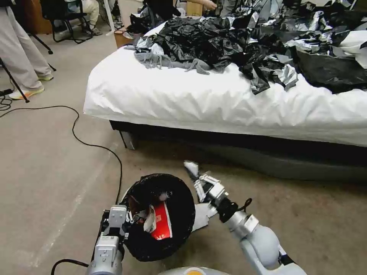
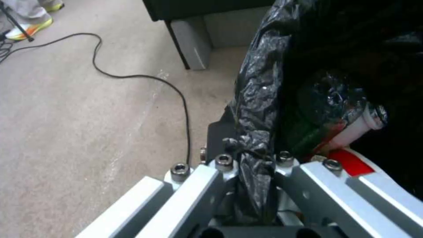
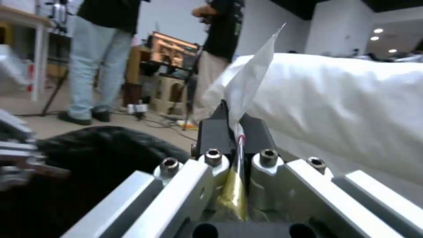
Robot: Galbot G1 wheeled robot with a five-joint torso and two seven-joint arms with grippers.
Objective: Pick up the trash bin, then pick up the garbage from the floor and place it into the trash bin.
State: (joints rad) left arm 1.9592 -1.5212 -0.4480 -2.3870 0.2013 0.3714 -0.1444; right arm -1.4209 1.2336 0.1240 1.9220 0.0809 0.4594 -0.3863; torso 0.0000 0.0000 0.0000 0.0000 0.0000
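The trash bin (image 1: pixel 179 229), a round pail lined with a black bag, is at the lower middle of the head view. My left gripper (image 1: pixel 128 218) is shut on its near-left rim, and its fingers pinch the liner (image 2: pixel 255 132). Inside the bin lie a red-and-white packet (image 1: pixel 162 223) and a clear bottle with a green label (image 2: pixel 339 132). Just right of the bin, my right gripper (image 1: pixel 195 177) is shut on a piece of garbage, a white and gold foil wrapper (image 3: pixel 253 79) that sticks up from its fingers. A white scrap (image 1: pixel 202 215) shows under that arm beside the bin.
A bed with a white sheet (image 1: pixel 183 99) stands close ahead, with black plastic sheets (image 1: pixel 229 42) piled on top. A black cable (image 1: pixel 76 133) runs over the carpet on the left. At the far left are a person's legs and a tripod (image 1: pixel 15 82).
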